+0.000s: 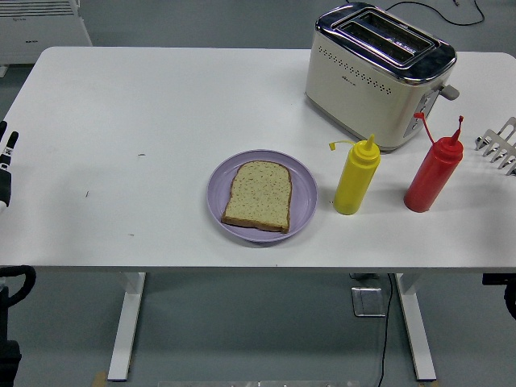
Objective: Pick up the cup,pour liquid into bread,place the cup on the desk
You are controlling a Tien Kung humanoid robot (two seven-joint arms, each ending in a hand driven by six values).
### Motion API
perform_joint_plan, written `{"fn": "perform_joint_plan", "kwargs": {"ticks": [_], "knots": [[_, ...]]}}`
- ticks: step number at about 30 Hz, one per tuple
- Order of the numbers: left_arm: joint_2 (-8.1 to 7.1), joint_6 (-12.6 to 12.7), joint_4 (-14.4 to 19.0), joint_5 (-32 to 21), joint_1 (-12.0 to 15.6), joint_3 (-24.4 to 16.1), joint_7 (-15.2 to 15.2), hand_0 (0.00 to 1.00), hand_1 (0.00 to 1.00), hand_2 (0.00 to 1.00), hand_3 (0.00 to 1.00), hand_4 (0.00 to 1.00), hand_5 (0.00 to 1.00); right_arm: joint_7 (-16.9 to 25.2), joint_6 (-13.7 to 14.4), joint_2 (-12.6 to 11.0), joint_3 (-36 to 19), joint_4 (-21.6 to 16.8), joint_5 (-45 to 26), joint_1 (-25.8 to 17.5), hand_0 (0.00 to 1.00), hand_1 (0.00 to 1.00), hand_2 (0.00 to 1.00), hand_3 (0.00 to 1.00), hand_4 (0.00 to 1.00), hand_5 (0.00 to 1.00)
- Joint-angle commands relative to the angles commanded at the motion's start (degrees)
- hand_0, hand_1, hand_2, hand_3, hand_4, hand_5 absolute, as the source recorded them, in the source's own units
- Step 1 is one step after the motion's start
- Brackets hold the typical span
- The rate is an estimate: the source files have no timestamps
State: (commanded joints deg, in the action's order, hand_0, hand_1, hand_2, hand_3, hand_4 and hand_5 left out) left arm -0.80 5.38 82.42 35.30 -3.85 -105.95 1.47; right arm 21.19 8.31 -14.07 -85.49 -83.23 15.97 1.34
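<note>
White bench (161, 105) carried every object in the head view. Near its front edge, roughly at centre, lay a lilac plate (302, 189) holding one slice of bread (258, 196), flat, its rounded top toward the far side. Just right of the plate stood a yellow bottle (356, 177), upright, nozzle up, its small cap dangling to the left on a tether. Further right, apart from the yellow one, stood a red bottle (433, 174), also upright, its cap tethered to the left. Behind and between the two bottles sat a cream toaster (375, 76) with a chrome top, set at an angle, both slots empty, its lever facing the right edge; its base stood close behind the yellow bottle's nozzle. A black cable (439, 14) ran off behind it at the far edge. At the right margin a metal rack (500, 145) was cut off by the frame.

Neither bottle was held, and both rested on the bench well apart from either arm. No cup as such was seen; the bottles were the only pouring vessels.

Left hand (6, 165) showed only as a black-and-white sliver at the left margin, beside the bench and touching nothing; whether its fingers were spread or curled could not be told. Right hand lay outside the frame.
</note>
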Motion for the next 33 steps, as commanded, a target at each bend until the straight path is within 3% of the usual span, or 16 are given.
{"fn": "perform_joint_plan", "kwargs": {"ticks": [33], "knots": [[0.01, 0.0, 0.0, 0.0, 0.3, 0.5, 0.1, 0.825, 0.830, 0.843, 0.739, 0.666, 0.998, -0.4, 0.7, 0.4, 1.6, 0.8, -0.5, -0.1, 0.914, 0.851, 0.896, 0.942, 0.801, 0.611]]}}
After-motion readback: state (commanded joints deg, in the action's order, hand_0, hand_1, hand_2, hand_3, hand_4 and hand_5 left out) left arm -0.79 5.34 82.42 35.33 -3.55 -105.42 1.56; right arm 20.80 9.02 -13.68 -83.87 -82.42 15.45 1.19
